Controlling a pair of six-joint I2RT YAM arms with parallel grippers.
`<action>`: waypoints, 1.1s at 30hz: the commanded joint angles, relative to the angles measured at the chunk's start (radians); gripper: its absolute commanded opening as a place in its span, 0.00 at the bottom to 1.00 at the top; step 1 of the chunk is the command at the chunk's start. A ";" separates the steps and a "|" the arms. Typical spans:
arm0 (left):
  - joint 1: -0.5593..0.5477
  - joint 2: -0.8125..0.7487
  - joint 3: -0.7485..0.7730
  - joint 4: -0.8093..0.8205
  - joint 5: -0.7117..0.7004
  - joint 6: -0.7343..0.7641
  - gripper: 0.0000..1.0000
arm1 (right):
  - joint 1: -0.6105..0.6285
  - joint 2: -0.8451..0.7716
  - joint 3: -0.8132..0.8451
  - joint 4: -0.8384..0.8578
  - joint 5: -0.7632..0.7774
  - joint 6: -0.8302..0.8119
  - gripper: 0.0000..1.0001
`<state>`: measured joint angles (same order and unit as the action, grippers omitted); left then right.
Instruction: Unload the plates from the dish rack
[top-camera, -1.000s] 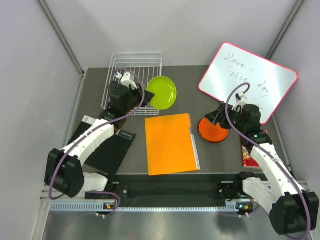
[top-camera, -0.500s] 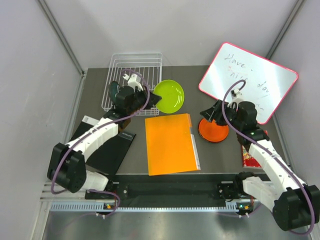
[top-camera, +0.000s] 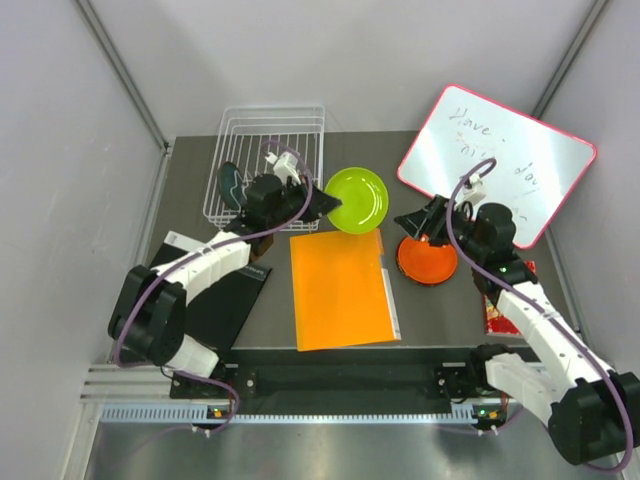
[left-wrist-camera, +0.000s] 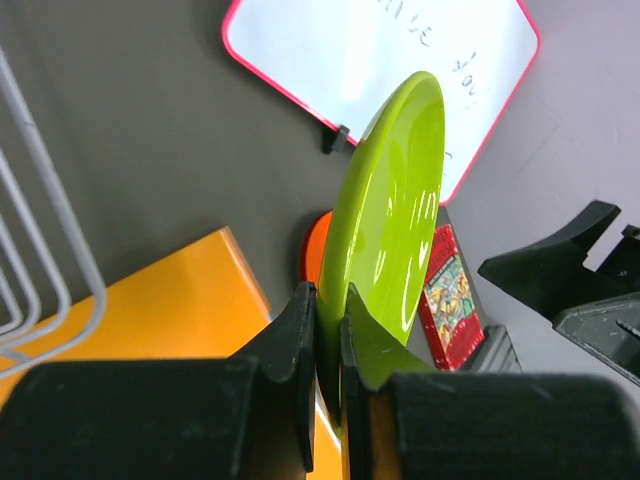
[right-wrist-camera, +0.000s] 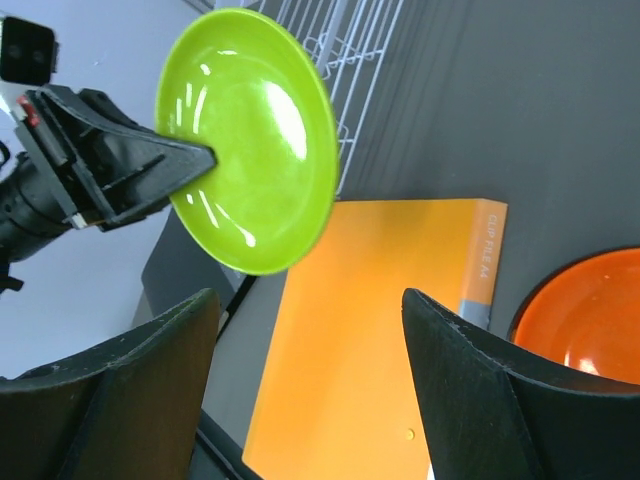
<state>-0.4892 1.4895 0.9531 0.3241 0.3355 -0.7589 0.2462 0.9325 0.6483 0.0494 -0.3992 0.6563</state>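
My left gripper (top-camera: 333, 207) is shut on the rim of the lime green plate (top-camera: 361, 200), holding it in the air just right of the white wire dish rack (top-camera: 268, 140). In the left wrist view the plate (left-wrist-camera: 392, 210) stands edge-on, pinched between the fingers (left-wrist-camera: 300, 330). A dark teal plate (top-camera: 232, 184) still stands in the rack's left side. The orange plate (top-camera: 428, 260) lies on the table. My right gripper (top-camera: 408, 224) is open just right of the green plate (right-wrist-camera: 250, 140), not touching it.
An orange folder (top-camera: 342, 286) lies mid-table below the green plate. The pink-framed whiteboard (top-camera: 497, 160) leans at the back right. A dark red patterned flat item (top-camera: 503, 310) lies by the right arm. A black mat (top-camera: 215, 300) lies under the left arm.
The left arm has carried the green plate to the right, away from the rack and toward the right gripper. The right gripper has shifted slightly left and stayed open.
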 joint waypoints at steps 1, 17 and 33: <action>-0.054 0.029 0.030 0.131 0.042 -0.045 0.00 | 0.024 0.025 -0.015 0.138 -0.023 0.031 0.74; -0.146 0.049 0.042 0.184 0.063 -0.071 0.00 | 0.031 0.120 -0.062 0.196 0.022 0.029 0.21; -0.143 -0.098 0.091 -0.181 -0.456 0.334 0.78 | -0.143 -0.028 -0.027 -0.278 0.310 -0.112 0.00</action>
<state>-0.6369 1.4914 0.9634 0.2665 0.1627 -0.6258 0.1707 0.9100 0.5907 -0.1070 -0.1646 0.6144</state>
